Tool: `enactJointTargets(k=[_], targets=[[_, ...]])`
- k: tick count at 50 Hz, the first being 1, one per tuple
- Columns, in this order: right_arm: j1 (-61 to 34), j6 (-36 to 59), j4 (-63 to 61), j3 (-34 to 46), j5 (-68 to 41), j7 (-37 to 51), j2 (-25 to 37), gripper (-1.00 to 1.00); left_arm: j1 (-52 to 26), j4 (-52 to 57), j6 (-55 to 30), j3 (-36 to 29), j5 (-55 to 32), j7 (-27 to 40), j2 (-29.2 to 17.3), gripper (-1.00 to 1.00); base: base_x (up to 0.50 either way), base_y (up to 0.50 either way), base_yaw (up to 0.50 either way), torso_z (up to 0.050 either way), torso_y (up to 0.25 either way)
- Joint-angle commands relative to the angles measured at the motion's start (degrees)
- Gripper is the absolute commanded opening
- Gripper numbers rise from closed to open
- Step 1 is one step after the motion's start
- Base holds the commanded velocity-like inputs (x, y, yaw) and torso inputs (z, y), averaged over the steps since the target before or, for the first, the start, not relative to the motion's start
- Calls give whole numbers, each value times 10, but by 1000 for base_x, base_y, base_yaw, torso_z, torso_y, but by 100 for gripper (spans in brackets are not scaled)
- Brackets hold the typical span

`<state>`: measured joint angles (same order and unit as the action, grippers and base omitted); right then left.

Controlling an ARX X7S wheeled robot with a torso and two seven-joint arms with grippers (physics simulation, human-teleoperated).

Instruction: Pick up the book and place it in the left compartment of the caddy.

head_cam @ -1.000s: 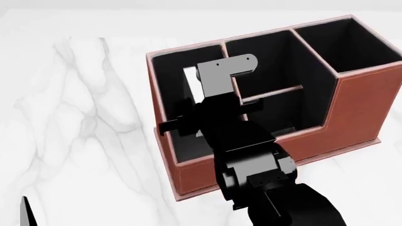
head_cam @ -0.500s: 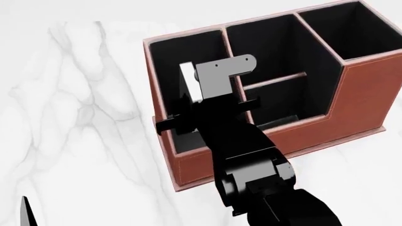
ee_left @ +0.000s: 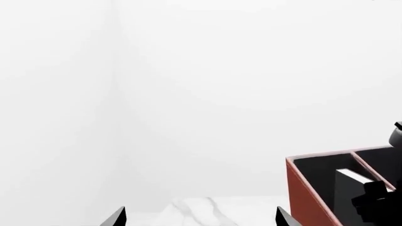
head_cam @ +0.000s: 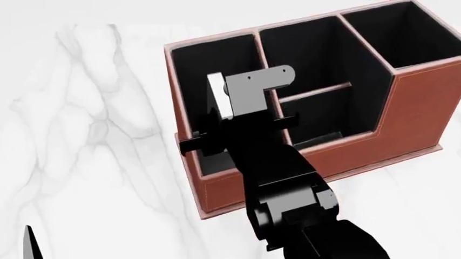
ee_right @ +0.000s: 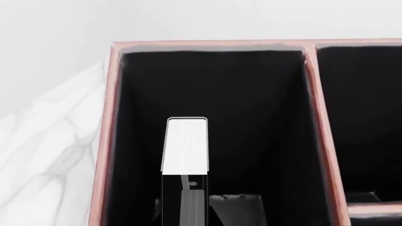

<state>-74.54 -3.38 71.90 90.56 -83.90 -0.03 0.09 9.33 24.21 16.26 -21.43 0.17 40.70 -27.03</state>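
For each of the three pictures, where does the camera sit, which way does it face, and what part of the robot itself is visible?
Head view: from the robot's head, looking down on the caddy and marble table; the right arm and right tool show, reaching into the left compartment.
Left wrist view: on the left arm, facing mostly blank wall; the left tool fingertips show, apart.
Right wrist view: on the right arm, looking into the left compartment at the book it holds.
Shared: all three show the book and caddy.
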Motion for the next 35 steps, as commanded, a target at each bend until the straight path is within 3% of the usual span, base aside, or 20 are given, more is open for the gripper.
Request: enactJointTargets(k=[1,35], targets=[[-3,-1,-2,-27,31,4,-1,-100,-1,-3,5,0,-4,0,-1,100,0,0,0,0,0],[19,1,-4,-29,42,8,-1,-100,-1,-3,4,0,-5,4,-3,100,0,0,0,0,1]])
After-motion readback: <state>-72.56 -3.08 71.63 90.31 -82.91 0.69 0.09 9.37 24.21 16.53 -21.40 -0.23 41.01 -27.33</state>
